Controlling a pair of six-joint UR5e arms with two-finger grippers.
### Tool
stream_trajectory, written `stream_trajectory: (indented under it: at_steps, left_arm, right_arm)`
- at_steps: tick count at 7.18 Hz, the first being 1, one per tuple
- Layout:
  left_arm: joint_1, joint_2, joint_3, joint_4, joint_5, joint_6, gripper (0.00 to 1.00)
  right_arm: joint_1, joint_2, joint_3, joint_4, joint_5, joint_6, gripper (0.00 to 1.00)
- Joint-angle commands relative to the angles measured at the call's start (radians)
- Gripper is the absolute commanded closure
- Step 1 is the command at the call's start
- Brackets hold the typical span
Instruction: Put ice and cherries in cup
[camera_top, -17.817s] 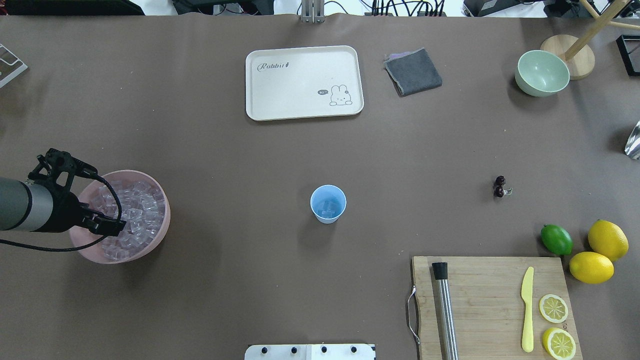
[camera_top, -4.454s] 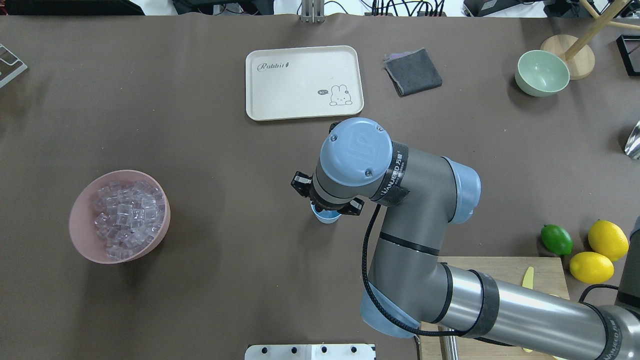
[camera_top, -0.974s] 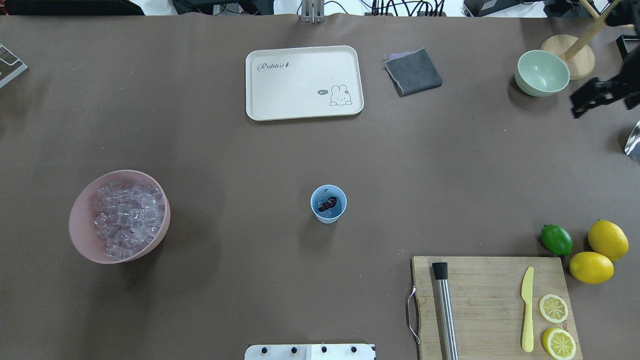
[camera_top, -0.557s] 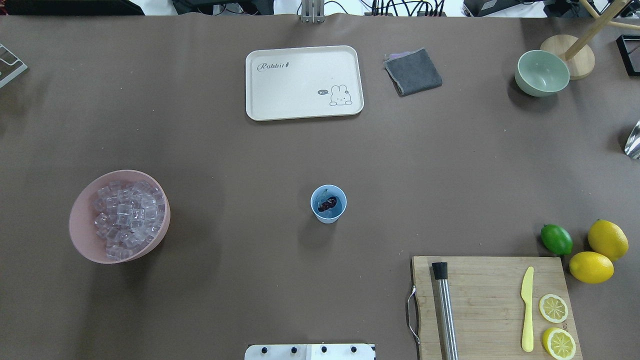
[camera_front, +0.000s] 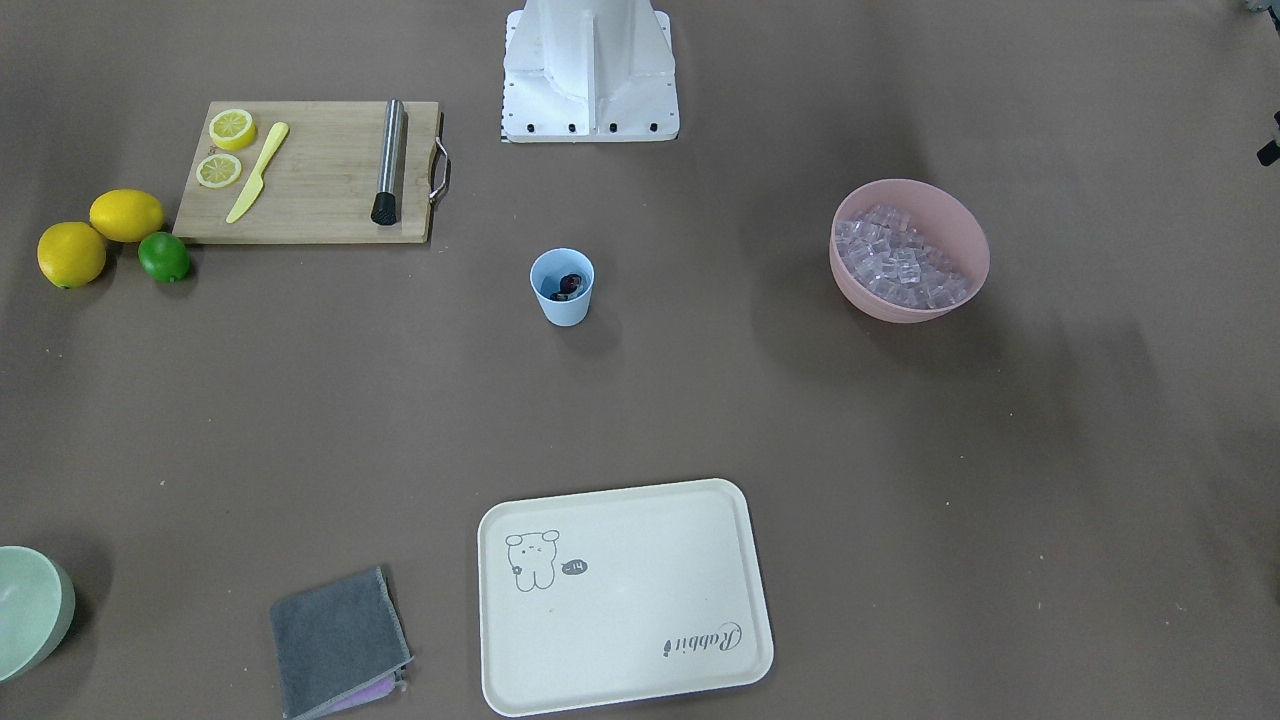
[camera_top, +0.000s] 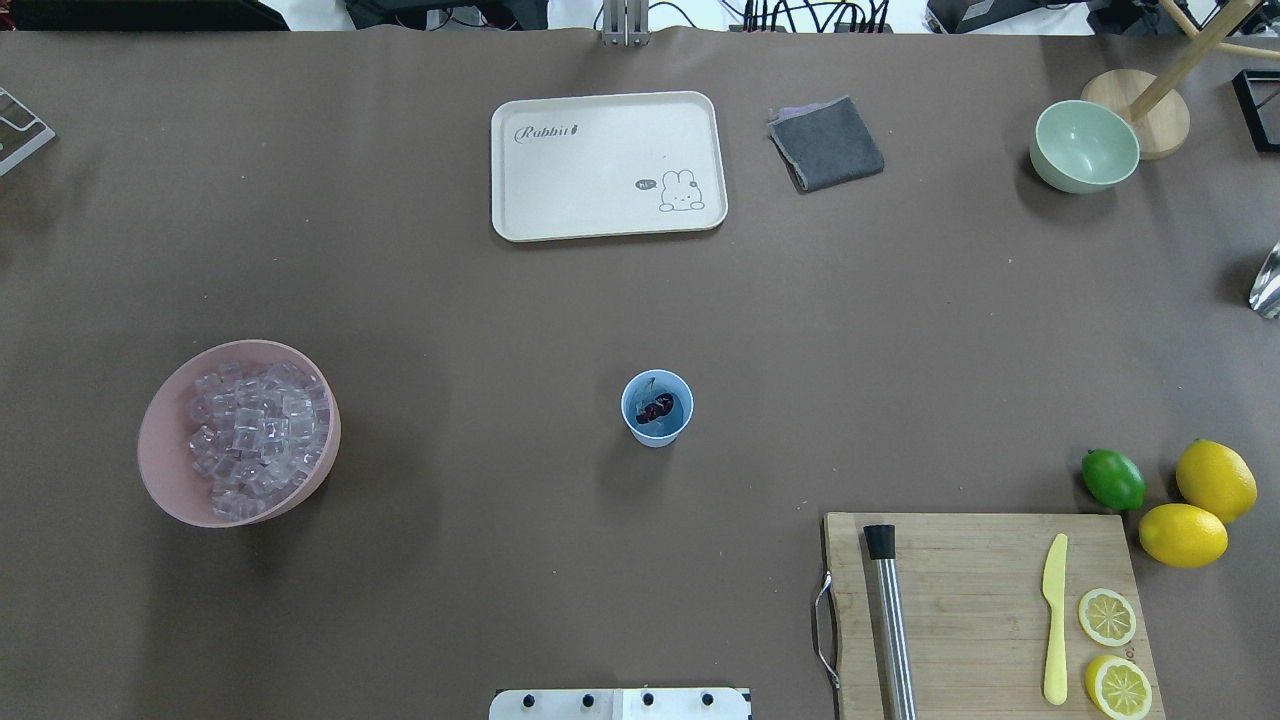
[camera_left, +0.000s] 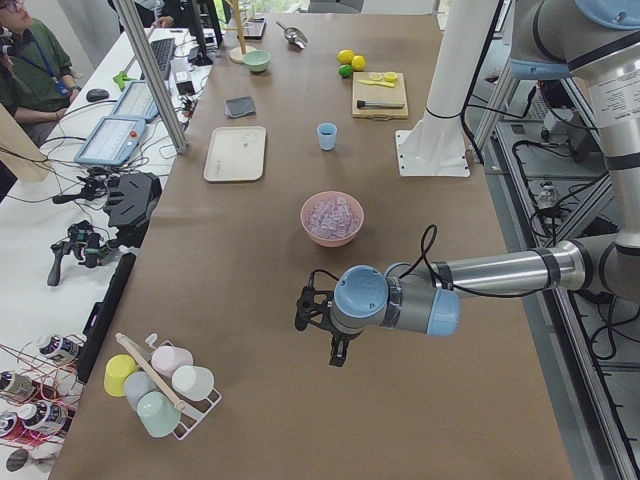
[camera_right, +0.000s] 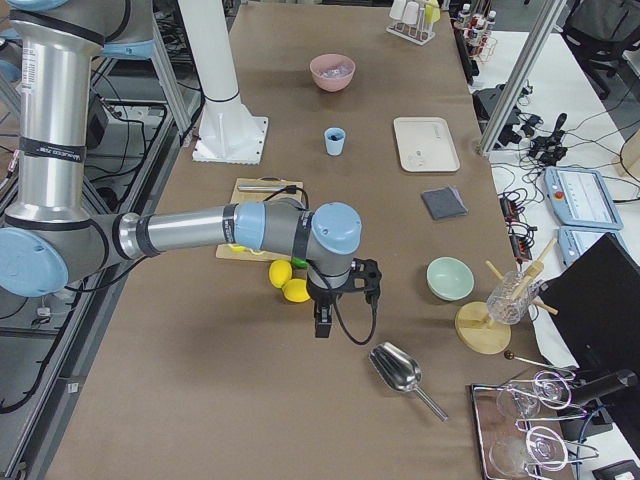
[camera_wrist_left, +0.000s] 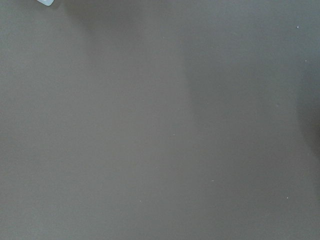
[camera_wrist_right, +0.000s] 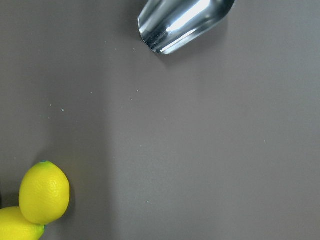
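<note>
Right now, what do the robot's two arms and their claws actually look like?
The left arm and the right arm are round silver-grey tubes linked by bulky joints with light blue caps. The left gripper and the right gripper are black, two-fingered, each with a thin black cable looping back to the wrist.

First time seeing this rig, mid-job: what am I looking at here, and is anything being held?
Two robot arms work at a brown table. One picture looks down from behind them, one faces them, two look from the table's ends, two from the wrists. The left gripper and right gripper hang over opposite table ends; neither holds anything. Mid-table stands a blue cup with cherries inside. A pink bowl holds ice. Also there: tray, cloth, cutting board, lemons, lime.
</note>
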Motion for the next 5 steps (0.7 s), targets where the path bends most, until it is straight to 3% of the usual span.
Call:
stream_trajectory:
  at_steps: [1,2,5]
  left_arm:
    - [0.022,0.001,-0.002,-0.002,0.021,-0.001,0.02]
    - [0.022,-0.001,-0.008,-0.002,0.021,-0.001,0.02]
    - [0.092,-0.004,-0.03,0.0,0.062,-0.001,0.02]
  right_arm:
    - [0.017,-0.02,-0.015,0.002,-0.013,0.007,0.0]
    - [0.021,-0.006,-0.018,0.003,-0.007,0.009,0.0]
    - [0.021,-0.015,-0.142,0.277,-0.03,0.03,0.0]
